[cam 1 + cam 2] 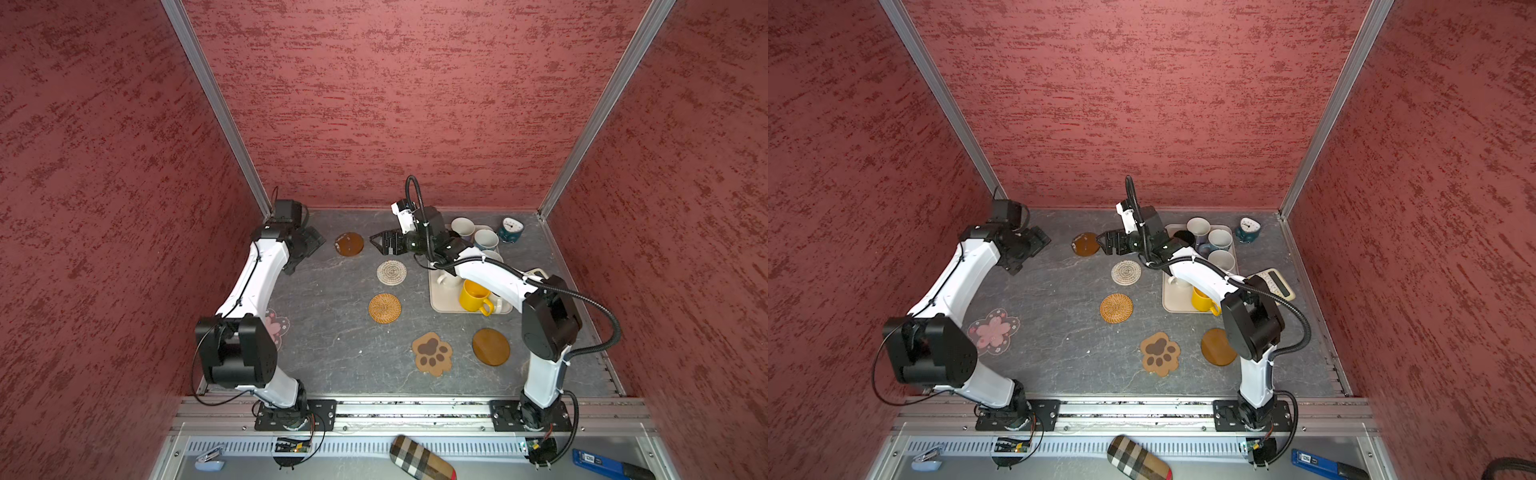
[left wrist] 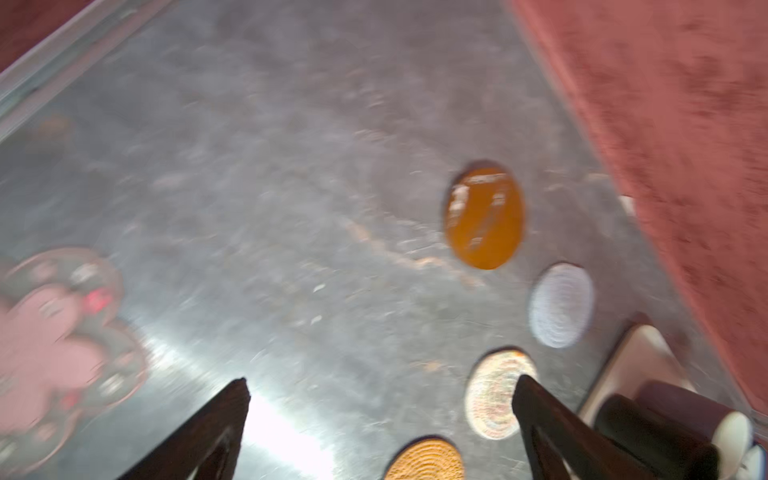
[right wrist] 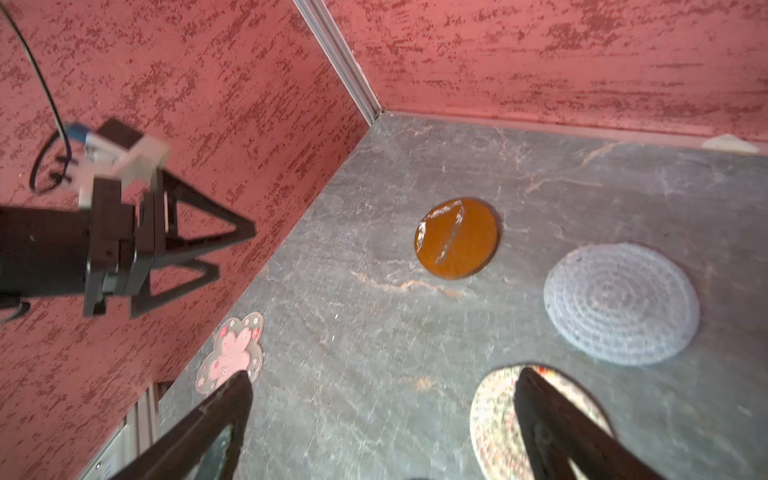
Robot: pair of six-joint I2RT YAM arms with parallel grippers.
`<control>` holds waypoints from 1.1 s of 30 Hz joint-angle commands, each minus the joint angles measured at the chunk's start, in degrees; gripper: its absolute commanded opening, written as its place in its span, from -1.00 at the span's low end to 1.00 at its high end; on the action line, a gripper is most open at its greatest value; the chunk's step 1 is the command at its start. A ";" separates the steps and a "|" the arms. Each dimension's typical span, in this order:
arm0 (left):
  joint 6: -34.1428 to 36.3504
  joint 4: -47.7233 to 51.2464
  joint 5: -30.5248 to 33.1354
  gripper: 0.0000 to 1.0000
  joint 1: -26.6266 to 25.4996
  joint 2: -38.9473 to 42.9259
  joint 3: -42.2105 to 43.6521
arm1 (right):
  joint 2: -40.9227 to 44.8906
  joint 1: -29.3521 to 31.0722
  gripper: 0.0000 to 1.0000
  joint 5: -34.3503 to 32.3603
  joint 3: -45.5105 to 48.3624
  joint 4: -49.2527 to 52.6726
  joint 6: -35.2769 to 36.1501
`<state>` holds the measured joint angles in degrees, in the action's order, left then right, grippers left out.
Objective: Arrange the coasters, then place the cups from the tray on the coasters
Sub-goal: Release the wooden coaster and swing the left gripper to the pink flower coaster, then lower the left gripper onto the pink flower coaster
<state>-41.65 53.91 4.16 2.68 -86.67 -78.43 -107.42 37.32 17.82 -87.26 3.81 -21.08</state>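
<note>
One cream tray is seen at the far right, mugs kept inside. Both the left gripper and right gripper are held spread, nothing gripped. Laid on the table: wooden disc coaster, rattan coaster, paw coaster.

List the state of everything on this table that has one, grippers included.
Left gripper: open, empty.
Right gripper: open, empty.
Rattan coaster: flat, bare.
Paw coaster: flat, bare.
Flower coaster: flat, bare.
Grey woven coaster: flat, bare.
Yellow mug: upright in the tray.
Teal clock: standing upright.
</note>
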 commanded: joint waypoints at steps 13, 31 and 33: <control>-4.89 -4.01 -0.64 0.93 20.43 18.50 32.74 | -0.71 7.11 0.97 -0.27 1.67 3.28 -2.44; -5.04 -11.52 -3.14 0.89 38.84 21.98 42.67 | -3.46 9.17 0.98 0.07 -0.31 6.28 -1.35; -3.39 -13.37 -4.12 0.86 39.81 18.37 41.71 | -3.80 9.17 0.98 0.08 -0.47 6.26 -1.40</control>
<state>-46.72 45.15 1.52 41.12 -65.25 -35.42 -110.39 46.30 16.97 -85.69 9.50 -23.09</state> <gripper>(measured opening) 0.936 0.988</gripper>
